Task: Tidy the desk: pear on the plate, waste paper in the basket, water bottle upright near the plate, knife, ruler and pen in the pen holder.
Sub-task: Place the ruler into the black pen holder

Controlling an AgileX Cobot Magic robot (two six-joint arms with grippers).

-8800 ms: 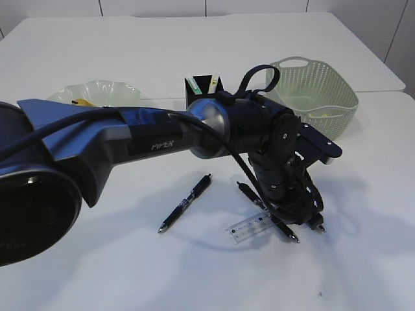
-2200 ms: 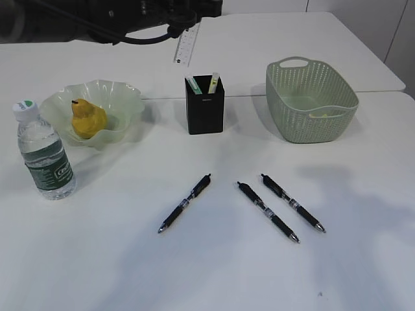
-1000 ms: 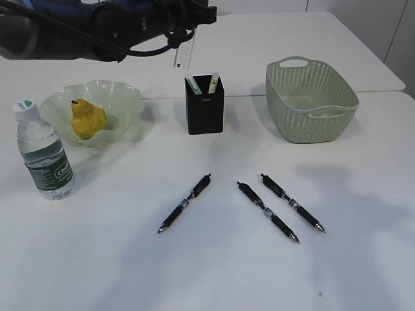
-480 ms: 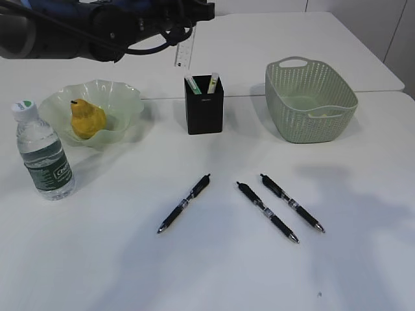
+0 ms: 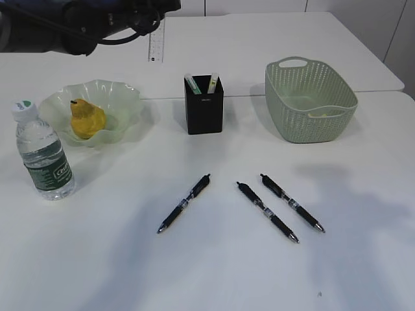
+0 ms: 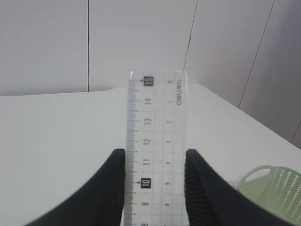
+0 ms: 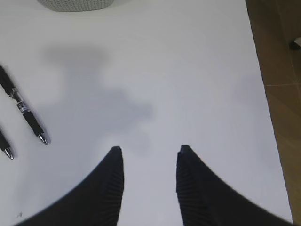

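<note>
Nearest the camera, three black pens lie flat on the white surface (image 5: 97,259). The left pen (image 5: 184,203) runs diagonally, tip toward the near left. The middle pen (image 5: 267,212) and right pen (image 5: 292,203) lie roughly parallel, just beside each other, tips toward the near right.

Right end effector (image 7: 146,155) hangs above bare surface, fingers apart, nothing between them; two pens show at the left edge of its wrist view.

Mid-distance, left: water bottle (image 5: 43,153) upright, white cap on top, close to the plate. The pale green ruffled plate (image 5: 123,97) carries the yellow pear (image 5: 86,120). Centre: black pen holder (image 5: 204,104), with two pale items standing in it. Right: green lattice basket (image 5: 310,100), something pale lying inside.

Farthest, top left: left end effector (image 6: 155,162) raised above the surface, clamped on the clear ruler (image 6: 155,146). In the exterior view the ruler's (image 5: 156,45) long axis is near vertical, free end hanging down, left of the holder.
</note>
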